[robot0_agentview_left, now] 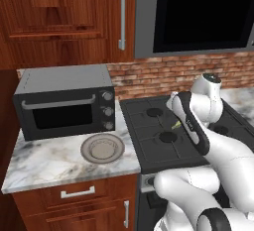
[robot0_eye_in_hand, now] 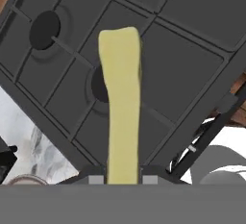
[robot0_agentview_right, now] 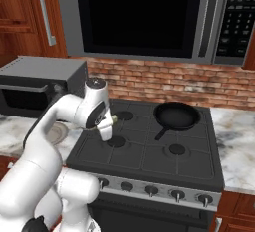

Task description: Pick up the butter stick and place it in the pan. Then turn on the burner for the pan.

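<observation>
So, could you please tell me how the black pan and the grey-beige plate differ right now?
The pan is black with a straight handle; the plate is grey-beige with none. The pan sits on the stove's back right burner, while the plate rests on the marble counter in front of the toaster oven. Both are round, shallow and hold nothing.

I see a marble counter (robot0_agentview_left: 54,163) carrying a dark toaster oven (robot0_agentview_left: 64,103) and, just in front of it, a round grey plate (robot0_agentview_left: 102,148). Beside them sits the black stove (robot0_agentview_right: 149,151), with the pan (robot0_agentview_right: 176,115) on its back right burner.
</observation>
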Tool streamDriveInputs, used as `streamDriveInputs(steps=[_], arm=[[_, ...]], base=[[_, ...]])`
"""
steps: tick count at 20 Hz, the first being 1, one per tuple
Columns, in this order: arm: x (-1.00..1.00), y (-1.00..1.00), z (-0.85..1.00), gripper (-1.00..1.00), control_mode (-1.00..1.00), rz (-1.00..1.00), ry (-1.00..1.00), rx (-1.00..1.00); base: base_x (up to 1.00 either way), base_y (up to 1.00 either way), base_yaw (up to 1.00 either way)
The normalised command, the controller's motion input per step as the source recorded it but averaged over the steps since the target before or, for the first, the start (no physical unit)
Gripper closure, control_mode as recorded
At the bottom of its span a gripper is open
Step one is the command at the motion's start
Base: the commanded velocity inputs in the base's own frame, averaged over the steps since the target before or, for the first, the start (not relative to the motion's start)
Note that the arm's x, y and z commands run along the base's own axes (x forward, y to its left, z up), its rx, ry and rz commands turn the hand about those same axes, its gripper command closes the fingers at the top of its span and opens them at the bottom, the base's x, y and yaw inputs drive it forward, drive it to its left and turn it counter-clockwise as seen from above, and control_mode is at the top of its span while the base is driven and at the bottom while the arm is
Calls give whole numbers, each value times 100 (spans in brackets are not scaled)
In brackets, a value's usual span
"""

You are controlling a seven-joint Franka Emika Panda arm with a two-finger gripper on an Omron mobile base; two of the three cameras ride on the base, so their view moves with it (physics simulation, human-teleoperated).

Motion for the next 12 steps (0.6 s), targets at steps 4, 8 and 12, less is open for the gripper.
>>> streamDriveInputs(steps=[4,8,12], arm=[[10,-100,19,100,-100,-7,0,11],[14,-99,17,100,-100,-4,0,12],[24,-72,3,100,-100,-1,0,11]], base=[[0,0,0],[0,0,0],[0,0,0]])
